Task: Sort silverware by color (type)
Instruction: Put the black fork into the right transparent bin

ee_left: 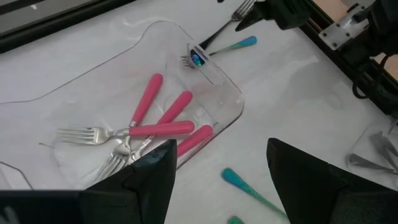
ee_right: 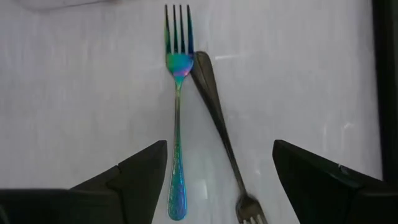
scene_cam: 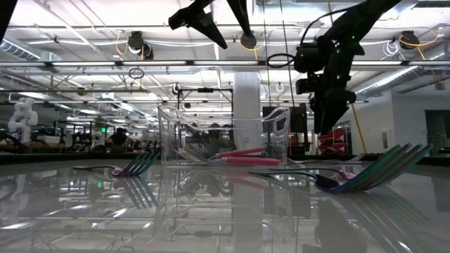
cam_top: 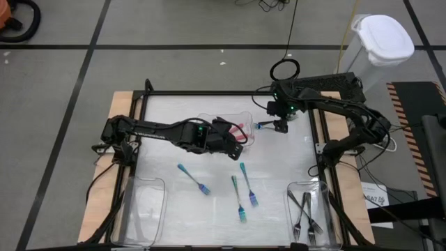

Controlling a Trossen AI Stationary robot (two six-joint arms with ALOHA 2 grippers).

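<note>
Right now the right pincer [ee_right: 214, 180] hangs w/ jaws apart over a teal fork [ee_right: 176, 112] crossed by a grey fork [ee_right: 219, 130] beside the pink-fork tray [cam_top: 226, 125]. Risk: closing grabs both, mixing colours. Left pincer [ee_left: 217, 180], also apart, hovers by that tray.

I can't read any text, label, brand, number or sign from my feeds. A white paper [cam_top: 377, 197] lying beside the surface [cam_top: 160, 122] at the right edge of the high view carries dark print, but it is too small for me to make out.
</note>
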